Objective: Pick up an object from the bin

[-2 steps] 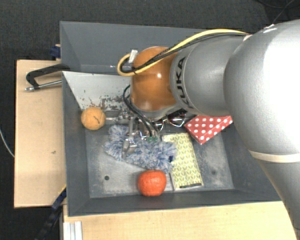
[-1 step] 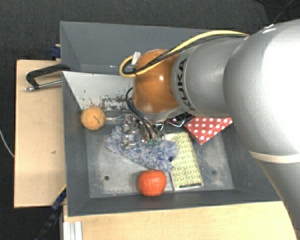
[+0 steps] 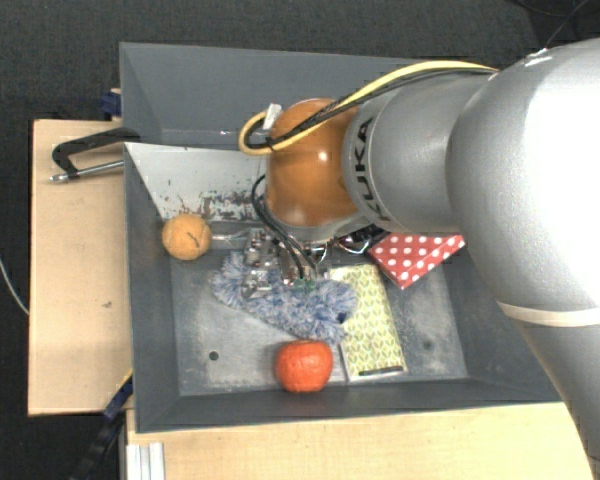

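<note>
Reaching in from the right and holding the tool (image 3: pixel 275 260) low near the middle of the bin (image 3: pixel 145 298), right at the upper-left part of a blue-grey fluffy cloth (image 3: pixel 305 310), seemingly touching it. Not being able to tell whether open or closed, with metal parts merging into the fluff. Lying slantwise, this cloth, stretching from upper left to lower right, most of its bulk spreading below and to the right of the tool, toward a patterned packet (image 3: pixel 372 333) just beside it. Sitting apart to the left, an orange ball (image 3: pixel 186 237); near the front wall, a red-orange ball (image 3: pixel 303 365); off to the right, a red dotted cloth (image 3: pixel 417 255). Probably calling for a grip across the slant rather than along it.
</note>
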Controlling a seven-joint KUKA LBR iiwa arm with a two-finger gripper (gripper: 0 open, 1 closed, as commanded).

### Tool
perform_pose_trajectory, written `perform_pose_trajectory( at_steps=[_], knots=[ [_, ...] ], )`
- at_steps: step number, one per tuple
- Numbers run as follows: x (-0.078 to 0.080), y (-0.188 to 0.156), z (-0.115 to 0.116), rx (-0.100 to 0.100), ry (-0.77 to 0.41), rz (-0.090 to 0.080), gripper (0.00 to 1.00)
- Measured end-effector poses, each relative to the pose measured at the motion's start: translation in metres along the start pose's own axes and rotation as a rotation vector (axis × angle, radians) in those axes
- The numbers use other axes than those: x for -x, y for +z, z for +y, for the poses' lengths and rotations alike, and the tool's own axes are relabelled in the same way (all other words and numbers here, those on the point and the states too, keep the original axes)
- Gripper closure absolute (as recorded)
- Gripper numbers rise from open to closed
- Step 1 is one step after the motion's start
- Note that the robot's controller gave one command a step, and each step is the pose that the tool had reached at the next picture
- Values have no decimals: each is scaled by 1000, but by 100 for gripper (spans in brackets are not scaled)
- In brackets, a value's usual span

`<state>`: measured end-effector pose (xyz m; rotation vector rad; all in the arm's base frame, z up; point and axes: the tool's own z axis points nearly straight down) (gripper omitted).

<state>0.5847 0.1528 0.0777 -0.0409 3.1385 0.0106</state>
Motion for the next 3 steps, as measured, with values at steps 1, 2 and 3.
perform_pose_trajectory(
  at_steps=[1,2,3],
  knots=[
    [-1,-4,0,-1,0,2,100],
    [0,-55,-1,-4,0,-3,100],
    [0,-63,-1,-4,0,-3,100]
  ],
)
